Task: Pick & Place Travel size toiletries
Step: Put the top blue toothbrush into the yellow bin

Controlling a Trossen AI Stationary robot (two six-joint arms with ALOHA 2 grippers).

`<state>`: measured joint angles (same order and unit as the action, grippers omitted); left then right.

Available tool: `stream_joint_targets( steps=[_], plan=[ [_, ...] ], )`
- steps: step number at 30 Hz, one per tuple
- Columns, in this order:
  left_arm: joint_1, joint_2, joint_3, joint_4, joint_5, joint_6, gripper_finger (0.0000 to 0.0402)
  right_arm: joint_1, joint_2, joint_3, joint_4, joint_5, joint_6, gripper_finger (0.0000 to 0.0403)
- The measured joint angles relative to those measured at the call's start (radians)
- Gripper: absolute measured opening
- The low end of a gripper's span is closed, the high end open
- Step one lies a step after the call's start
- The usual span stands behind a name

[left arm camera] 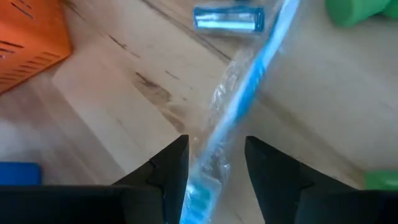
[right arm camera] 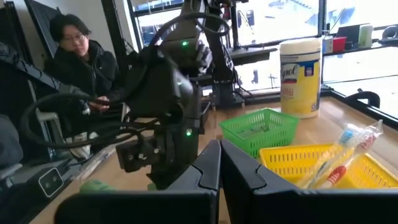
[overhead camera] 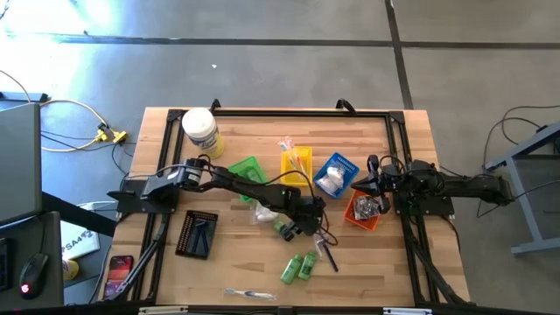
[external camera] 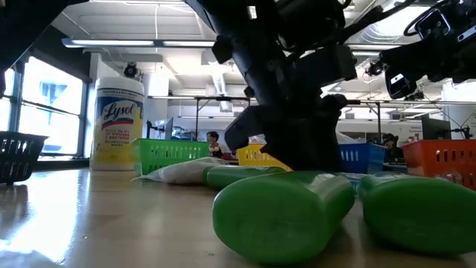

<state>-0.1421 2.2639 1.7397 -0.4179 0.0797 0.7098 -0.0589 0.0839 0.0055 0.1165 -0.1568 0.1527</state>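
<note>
A blue toothbrush in clear wrap (left arm camera: 249, 93) lies flat on the wooden table near its middle (overhead camera: 326, 251). My left gripper (left arm camera: 214, 168) hangs over it, pointing steeply down and open. One finger stands on each side of the toothbrush's head end, and neither touches it. In the high view this gripper (overhead camera: 311, 223) is between the white packets (overhead camera: 262, 213) and the orange tray (overhead camera: 363, 210). Two green tubes (overhead camera: 297, 265) lie nearer the front edge. My right gripper (right arm camera: 219, 168) waits shut and level at the table's right side (overhead camera: 372, 181).
Green (overhead camera: 248, 171), yellow (overhead camera: 296, 164) and blue (overhead camera: 335, 173) trays line the middle. A black tray (overhead camera: 197, 234) is at the left. A wipes jar (overhead camera: 199, 129) stands at the far left. A wrapped item (overhead camera: 249, 294) lies at the front edge. A person sits beyond the table (right arm camera: 81, 56).
</note>
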Motion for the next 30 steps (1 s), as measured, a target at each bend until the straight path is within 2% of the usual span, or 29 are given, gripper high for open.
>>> stream_joint_targets(
  steps=[8,11,15,18,24,30],
  plan=[
    [0.006,0.011,0.002,0.001,0.043,0.001,0.0146,0.000,0.001,0.000,-0.001,0.001,-0.014,0.0002],
    [0.005,0.011,0.002,-0.003,0.046,0.002,0.0110,0.000,0.001,0.000,-0.001,0.001,-0.019,0.0002],
    [0.004,0.011,0.001,0.004,0.045,0.014,0.0024,0.000,0.001,0.000,-0.001,0.001,-0.019,0.0002],
    [0.004,0.011,0.001,0.007,0.036,0.017,0.0016,0.000,0.001,0.000,-0.001,0.000,-0.017,0.0002],
    [-0.006,-0.021,-0.002,-0.046,-0.067,0.024,0.0006,0.000,0.001,0.000,-0.001,-0.002,0.007,0.0002],
    [-0.024,-0.144,0.001,-0.171,-0.220,0.047,0.0006,0.000,0.001,0.000,-0.004,-0.003,0.012,0.0002]
  ],
)
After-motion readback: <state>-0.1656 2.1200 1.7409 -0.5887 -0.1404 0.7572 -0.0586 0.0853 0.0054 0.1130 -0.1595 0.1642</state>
